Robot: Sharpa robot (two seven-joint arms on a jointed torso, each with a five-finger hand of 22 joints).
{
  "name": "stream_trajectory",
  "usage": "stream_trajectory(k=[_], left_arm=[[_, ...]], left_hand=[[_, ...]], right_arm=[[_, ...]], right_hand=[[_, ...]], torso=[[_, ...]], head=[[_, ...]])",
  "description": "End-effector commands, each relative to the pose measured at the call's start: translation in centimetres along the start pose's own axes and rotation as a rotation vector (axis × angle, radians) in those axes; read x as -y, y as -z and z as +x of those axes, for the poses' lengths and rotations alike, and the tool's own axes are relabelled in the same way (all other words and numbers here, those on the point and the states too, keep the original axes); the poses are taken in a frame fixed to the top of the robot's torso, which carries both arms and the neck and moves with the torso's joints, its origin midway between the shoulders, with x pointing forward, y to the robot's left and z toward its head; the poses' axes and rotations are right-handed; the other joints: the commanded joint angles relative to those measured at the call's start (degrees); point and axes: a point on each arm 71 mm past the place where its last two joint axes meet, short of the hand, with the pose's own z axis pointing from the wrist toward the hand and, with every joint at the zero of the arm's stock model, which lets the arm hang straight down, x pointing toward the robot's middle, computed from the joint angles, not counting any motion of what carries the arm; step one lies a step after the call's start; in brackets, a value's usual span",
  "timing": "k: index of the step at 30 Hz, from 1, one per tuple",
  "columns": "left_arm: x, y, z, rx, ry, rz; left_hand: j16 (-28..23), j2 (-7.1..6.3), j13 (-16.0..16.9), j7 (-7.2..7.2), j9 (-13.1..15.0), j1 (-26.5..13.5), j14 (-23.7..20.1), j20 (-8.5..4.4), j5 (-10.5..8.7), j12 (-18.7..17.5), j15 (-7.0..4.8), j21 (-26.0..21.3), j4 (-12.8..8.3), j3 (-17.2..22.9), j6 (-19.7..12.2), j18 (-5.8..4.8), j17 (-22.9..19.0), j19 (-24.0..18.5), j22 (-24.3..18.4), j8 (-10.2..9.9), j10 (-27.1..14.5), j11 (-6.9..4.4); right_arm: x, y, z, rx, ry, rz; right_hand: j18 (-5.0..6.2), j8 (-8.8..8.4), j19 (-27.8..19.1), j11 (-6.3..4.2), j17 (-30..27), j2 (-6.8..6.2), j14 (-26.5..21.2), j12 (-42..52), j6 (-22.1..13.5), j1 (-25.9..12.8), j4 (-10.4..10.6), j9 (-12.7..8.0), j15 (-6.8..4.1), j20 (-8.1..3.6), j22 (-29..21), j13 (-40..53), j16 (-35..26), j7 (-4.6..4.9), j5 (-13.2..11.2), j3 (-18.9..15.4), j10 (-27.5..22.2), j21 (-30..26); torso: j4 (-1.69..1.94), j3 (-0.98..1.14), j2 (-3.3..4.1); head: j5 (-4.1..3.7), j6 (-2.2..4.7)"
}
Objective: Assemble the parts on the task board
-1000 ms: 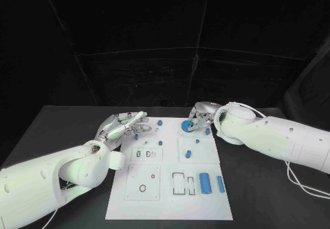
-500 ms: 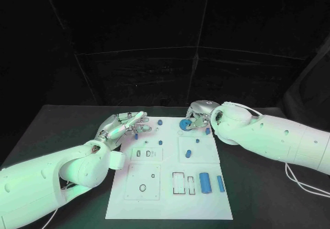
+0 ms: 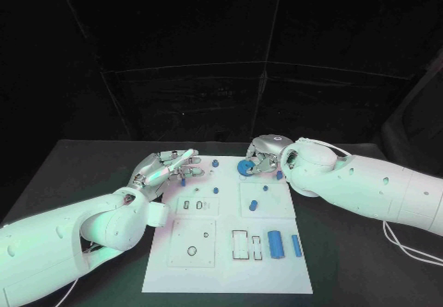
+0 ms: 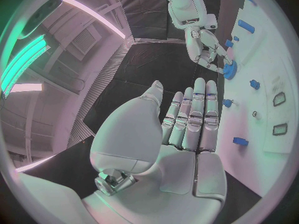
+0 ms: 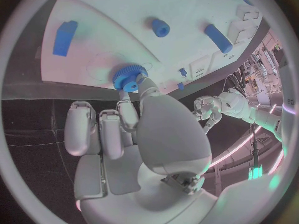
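The white task board lies in the middle of the black table. My right hand is at the board's far edge and pinches a blue gear between thumb and finger. In the right wrist view the gear is at the fingertips, right at the board by a round outline. My left hand hovers over the far left corner of the board. Its fingers are straight and it holds nothing; its palm is bare in the left wrist view.
Two long blue cylinders lie at the board's near right. A shorter blue piece lies mid-board. Small blue pegs stand further back. Dark table surrounds the board.
My right hand has edged slightly leftward with the blue gear. The left hand has stayed in place.
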Motion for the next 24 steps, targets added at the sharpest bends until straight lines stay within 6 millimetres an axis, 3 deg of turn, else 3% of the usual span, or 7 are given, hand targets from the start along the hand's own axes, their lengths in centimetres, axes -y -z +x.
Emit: stream_trajectory(k=[1,4,12,16,19,24], left_arm=[[0.1,0.0,0.2,-0.018,0.004,0.003],[0.1,0.0,0.2,-0.018,0.004,0.002],[0.1,0.0,0.1,-0.015,0.002,0.003],[0.1,0.1,0.0,-0.013,0.001,0.003],[0.1,0.1,0.1,-0.015,0.002,0.004],[0.1,0.0,0.2,-0.018,0.004,0.003]], left_hand=[[-0.32,0.00,-0.06,0.62,-0.05,0.56,-0.20,0.29,0.13,-0.09,-0.01,-0.40,-0.37,0.13,0.01,0.80,0.05,-0.05,-0.06,-0.33,0.11,0.26],[-0.32,0.00,-0.06,0.62,-0.05,0.56,-0.20,0.29,0.13,-0.09,-0.01,-0.40,-0.37,0.13,0.01,0.80,0.05,-0.05,-0.06,-0.33,0.11,0.26],[-0.32,0.00,-0.06,0.62,-0.05,0.56,-0.20,0.29,0.13,-0.09,-0.01,-0.40,-0.37,0.13,0.01,0.80,0.05,-0.05,-0.06,-0.33,0.11,0.26],[-0.39,0.00,-0.07,0.61,-0.06,0.59,-0.24,0.30,0.13,-0.10,0.00,-0.43,-0.44,0.12,-0.02,0.79,0.07,-0.06,-0.09,-0.37,0.09,0.26],[-0.39,0.00,-0.07,0.61,-0.06,0.59,-0.24,0.30,0.13,-0.10,0.00,-0.43,-0.44,0.12,-0.02,0.79,0.07,-0.06,-0.09,-0.37,0.09,0.26],[-0.39,0.00,-0.07,0.61,-0.06,0.59,-0.24,0.30,0.13,-0.10,0.00,-0.43,-0.44,0.12,-0.02,0.79,0.07,-0.06,-0.09,-0.37,0.09,0.26]], right_arm=[[-1.0,0.2,-0.7,0.066,-0.032,-0.026],[-1.9,0.4,-0.9,0.089,-0.047,-0.046],[-4.5,0.6,-1.3,0.129,-0.072,-0.093],[-5.6,0.1,-1.2,0.124,-0.072,-0.110],[-6.3,-0.3,-1.1,0.119,-0.070,-0.119],[-7.2,-1.3,-0.8,0.107,-0.066,-0.126]], right_hand=[[-0.28,-0.29,0.28,-0.01,2.99,0.12,3.57,-0.46,0.90,-0.72,-0.02,0.08,-0.42,-0.09,0.05,-0.11,0.08,-0.40,0.99,0.67,0.22,0.20],[-0.29,-0.67,0.31,0.04,2.98,-0.21,3.56,-0.60,0.82,-0.83,0.05,-0.01,-0.42,-0.10,0.13,-0.07,0.06,-0.35,2.24,1.28,0.20,0.23],[-0.36,-0.82,0.49,0.07,2.99,-0.27,3.56,-0.65,0.87,-1.02,0.20,-0.02,-0.40,-0.09,0.46,-0.04,0.05,-0.32,2.63,1.60,0.20,0.36],[-0.37,-0.84,0.54,0.07,3.01,-0.26,3.57,-0.69,0.89,-1.04,0.22,-0.02,-0.40,-0.09,0.54,-0.06,0.06,-0.32,2.66,1.64,0.19,0.40],[-0.38,-0.84,0.55,0.06,2.93,-0.25,3.55,-0.71,0.91,-1.05,0.24,-0.01,-0.40,-0.08,0.57,-0.07,0.02,-0.33,2.63,1.69,0.19,0.41],[-0.38,-0.91,0.55,0.05,2.89,-0.24,3.54,-0.77,0.99,-1.06,0.25,-0.01,-0.40,-0.08,0.58,-0.07,0.00,-0.35,2.37,1.95,0.18,0.41]], torso=[[0.03,-0.07,-0.04],[0.04,-0.06,-0.01],[0.24,-0.10,-0.01],[0.08,-0.19,-0.03],[0.11,-0.05,0.00],[0.13,-0.06,0.06]], head=[[0.04,0.08],[0.17,0.11],[0.47,0.06],[0.80,0.10],[0.94,0.22],[0.97,0.14]])
